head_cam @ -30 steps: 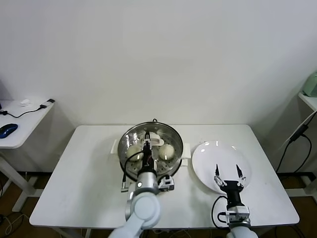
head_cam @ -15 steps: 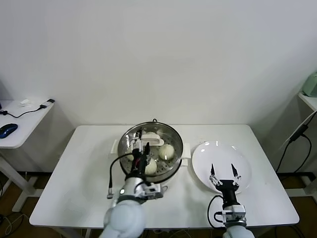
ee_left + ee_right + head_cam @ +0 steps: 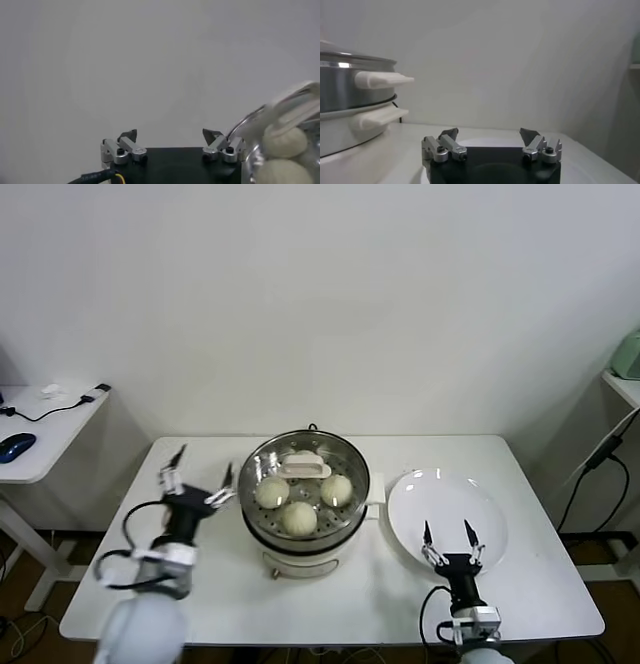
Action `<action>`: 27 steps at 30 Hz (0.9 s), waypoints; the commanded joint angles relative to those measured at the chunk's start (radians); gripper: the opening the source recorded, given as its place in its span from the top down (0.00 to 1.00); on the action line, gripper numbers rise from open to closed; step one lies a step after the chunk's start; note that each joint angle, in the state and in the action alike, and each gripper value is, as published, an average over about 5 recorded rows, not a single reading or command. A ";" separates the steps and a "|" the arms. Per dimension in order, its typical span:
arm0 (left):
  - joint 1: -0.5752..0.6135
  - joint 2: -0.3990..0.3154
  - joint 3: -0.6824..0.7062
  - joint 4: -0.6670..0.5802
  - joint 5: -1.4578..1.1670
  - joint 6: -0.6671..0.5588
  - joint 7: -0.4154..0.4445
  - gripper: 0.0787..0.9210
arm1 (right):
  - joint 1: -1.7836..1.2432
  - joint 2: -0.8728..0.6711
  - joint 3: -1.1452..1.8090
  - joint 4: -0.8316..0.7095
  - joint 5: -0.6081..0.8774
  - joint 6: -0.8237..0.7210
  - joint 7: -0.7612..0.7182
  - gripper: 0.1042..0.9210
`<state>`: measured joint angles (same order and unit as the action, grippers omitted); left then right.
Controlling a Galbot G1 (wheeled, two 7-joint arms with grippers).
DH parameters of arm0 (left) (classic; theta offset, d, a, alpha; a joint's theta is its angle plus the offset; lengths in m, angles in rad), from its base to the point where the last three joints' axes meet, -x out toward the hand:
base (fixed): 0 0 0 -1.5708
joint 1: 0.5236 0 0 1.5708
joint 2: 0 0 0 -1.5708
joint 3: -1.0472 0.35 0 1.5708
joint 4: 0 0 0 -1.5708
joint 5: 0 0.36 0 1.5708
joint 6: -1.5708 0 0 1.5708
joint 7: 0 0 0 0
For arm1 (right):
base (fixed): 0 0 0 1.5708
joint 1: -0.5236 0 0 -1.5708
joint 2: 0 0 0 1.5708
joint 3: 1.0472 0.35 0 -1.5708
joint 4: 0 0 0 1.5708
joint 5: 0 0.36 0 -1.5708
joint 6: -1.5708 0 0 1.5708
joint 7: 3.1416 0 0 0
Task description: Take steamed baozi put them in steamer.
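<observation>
Buns (image 3: 298, 506) all sit in steamer (image 3: 258, 529), just right of my left gripper (image 3: 198, 479), spread wide, empty. Right gripper (image 3: 447, 534) wide, empty, over plate (image 3: 420, 494).

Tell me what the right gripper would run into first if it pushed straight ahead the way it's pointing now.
Probably nothing soon. The right gripper, jaws open, points out over the white plate toward the back wall; the steamer sits off to one side of that line. Depth is unclear, so the plate's far rim might graze.
</observation>
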<state>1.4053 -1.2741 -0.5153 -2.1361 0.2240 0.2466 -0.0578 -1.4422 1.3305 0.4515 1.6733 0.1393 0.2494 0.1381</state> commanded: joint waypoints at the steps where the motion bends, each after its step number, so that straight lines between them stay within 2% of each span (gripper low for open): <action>1: 0.175 0.079 -0.259 0.232 -0.684 -0.265 -0.023 0.12 | -0.019 -0.025 -0.008 0.004 0.059 0.027 -0.013 0.12; 10: 0.174 0.063 -0.180 0.362 -0.637 -0.290 0.011 0.12 | -0.036 -0.026 0.002 0.004 0.082 0.043 -0.016 0.12; 27: 0.192 0.042 -0.115 0.343 -0.558 -0.323 0.017 0.12 | -0.040 -0.018 -0.002 -0.011 0.082 0.064 -0.008 0.12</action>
<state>1.5744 -1.2360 -0.6432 -1.8238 -0.3207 -0.0445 -0.0440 -1.4785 1.3150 0.4508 1.6620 0.2126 0.3050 0.1300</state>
